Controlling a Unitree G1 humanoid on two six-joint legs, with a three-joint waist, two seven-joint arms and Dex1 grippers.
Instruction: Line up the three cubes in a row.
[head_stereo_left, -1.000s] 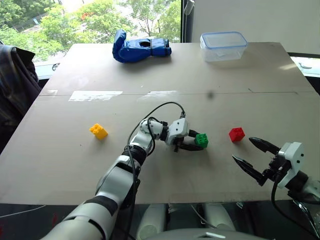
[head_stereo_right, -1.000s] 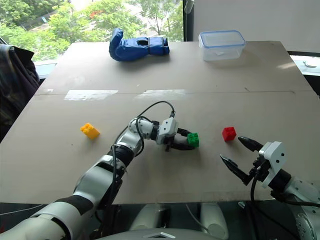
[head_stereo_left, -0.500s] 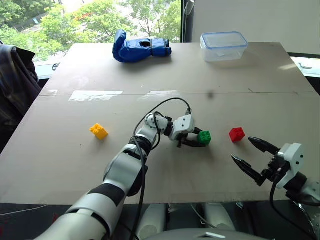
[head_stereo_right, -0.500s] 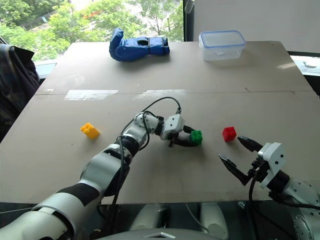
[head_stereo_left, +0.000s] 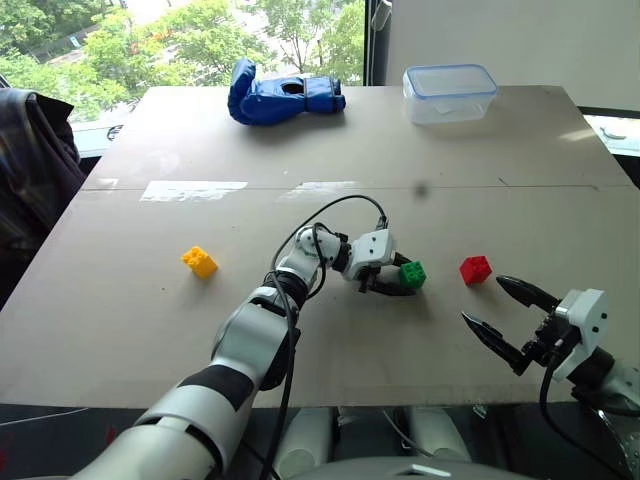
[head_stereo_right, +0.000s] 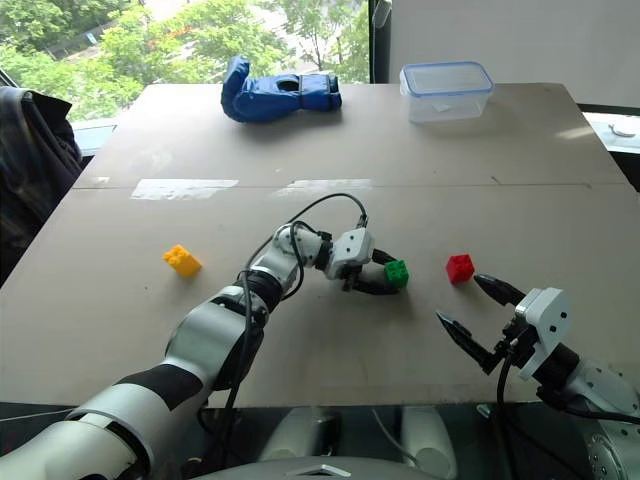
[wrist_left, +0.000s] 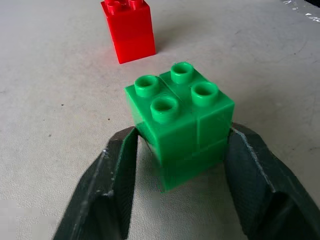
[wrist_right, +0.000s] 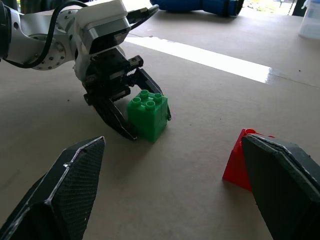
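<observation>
The counter (head_stereo_left: 150, 330) is carrying three blocks. The left gripper (head_stereo_left: 398, 281) is straddling the green block (head_stereo_left: 412, 274) mid-counter, fingers (wrist_left: 110, 195) closed on its sides. The right gripper (head_stereo_left: 500, 318), fingers wide apart, is hovering near the red block (head_stereo_left: 475, 269). The yellow block (head_stereo_left: 198, 261) is sitting well to the left.

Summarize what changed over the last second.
The left gripper carried the green cube slightly toward the red cube; its fingers still grip the cube. Red cube, yellow cube and the open right gripper stayed put.
</observation>
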